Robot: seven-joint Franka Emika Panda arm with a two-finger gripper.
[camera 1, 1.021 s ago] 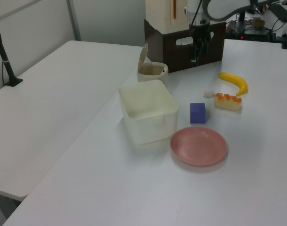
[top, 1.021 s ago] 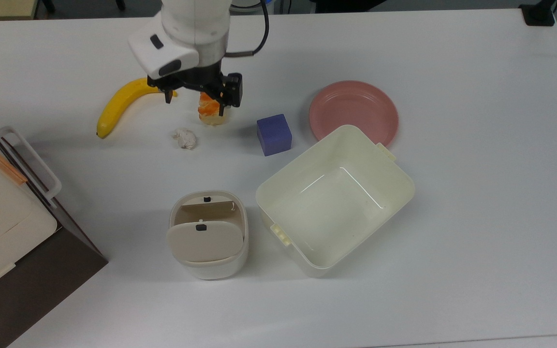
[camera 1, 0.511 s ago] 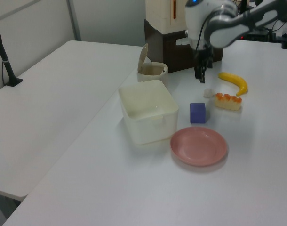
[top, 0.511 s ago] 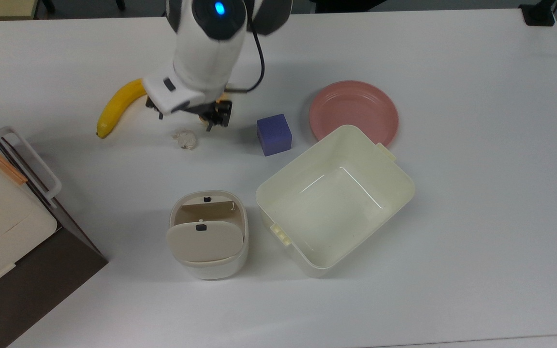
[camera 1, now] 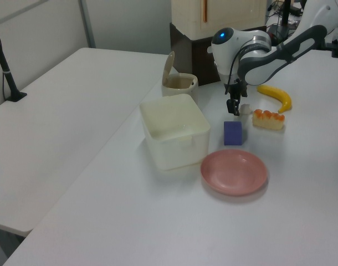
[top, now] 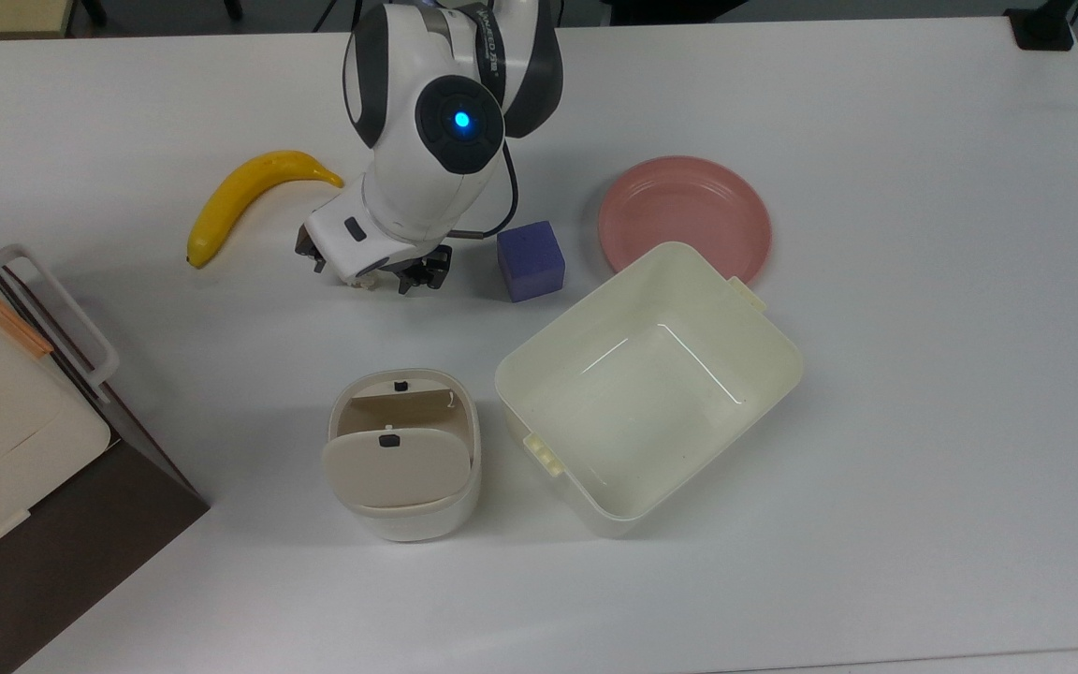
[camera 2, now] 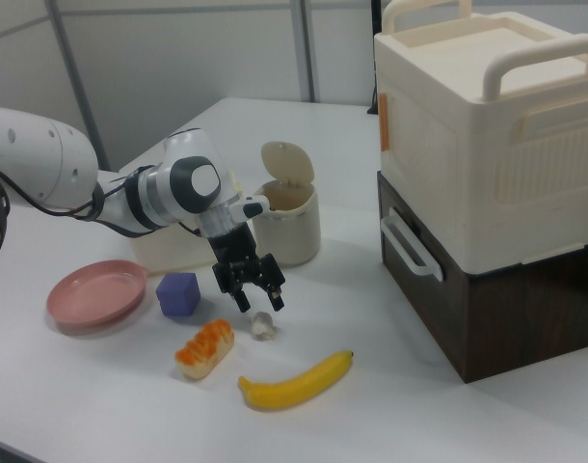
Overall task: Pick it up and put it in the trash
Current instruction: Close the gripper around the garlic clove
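Claw (camera 2: 259, 300) now down over the paper wad (camera 2: 264, 326).

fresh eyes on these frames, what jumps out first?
The white arm dominates, bent low over the table with its gripper open just above the small paper wad. Bright colours follow: the yellow banana toward the top view's left, the purple cube and pink plate right of the arm in that view. The flap-lid bin and larger cream tub sit side by side nearer the top view's bottom.

arm (top: 427, 122) over table (top: 876, 421) | banana (top: 244, 195) | cube (top: 531, 260) | bin (top: 403, 454)
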